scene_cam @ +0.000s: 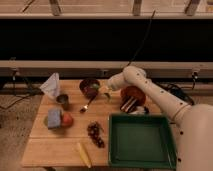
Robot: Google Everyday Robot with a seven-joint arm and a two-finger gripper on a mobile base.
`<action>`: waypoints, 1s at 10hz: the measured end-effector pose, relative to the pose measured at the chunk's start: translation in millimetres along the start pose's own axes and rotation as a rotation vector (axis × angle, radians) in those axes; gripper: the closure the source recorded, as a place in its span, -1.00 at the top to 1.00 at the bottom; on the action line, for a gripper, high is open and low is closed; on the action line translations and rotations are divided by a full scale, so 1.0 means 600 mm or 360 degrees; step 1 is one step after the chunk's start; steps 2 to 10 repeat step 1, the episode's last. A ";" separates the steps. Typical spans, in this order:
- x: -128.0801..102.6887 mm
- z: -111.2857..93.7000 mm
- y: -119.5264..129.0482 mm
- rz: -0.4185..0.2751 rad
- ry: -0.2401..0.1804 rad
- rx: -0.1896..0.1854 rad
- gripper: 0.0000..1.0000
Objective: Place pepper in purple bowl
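The pepper (94, 87) showed only as a green speck at the gripper's tip, over the rim of the purple bowl (89, 87) near the tabletop's (55, 145) far edge. The gripper (104, 92) hung just beside the bowl, arm reaching leftward.

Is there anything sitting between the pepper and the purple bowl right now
Nothing visible does. The gripper sits right beside the purple bowl, at its right rim, and a green bit that looks like the pepper is already over the bowl's rim. The spoon lies below the bowl, out of the way.
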 end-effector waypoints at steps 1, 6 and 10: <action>-0.009 0.003 -0.005 -0.0009 0.0002 0.0005 -1.00; -0.009 0.003 -0.005 -0.0009 0.0002 0.0005 -1.00; -0.009 0.003 -0.005 -0.0009 0.0002 0.0005 -1.00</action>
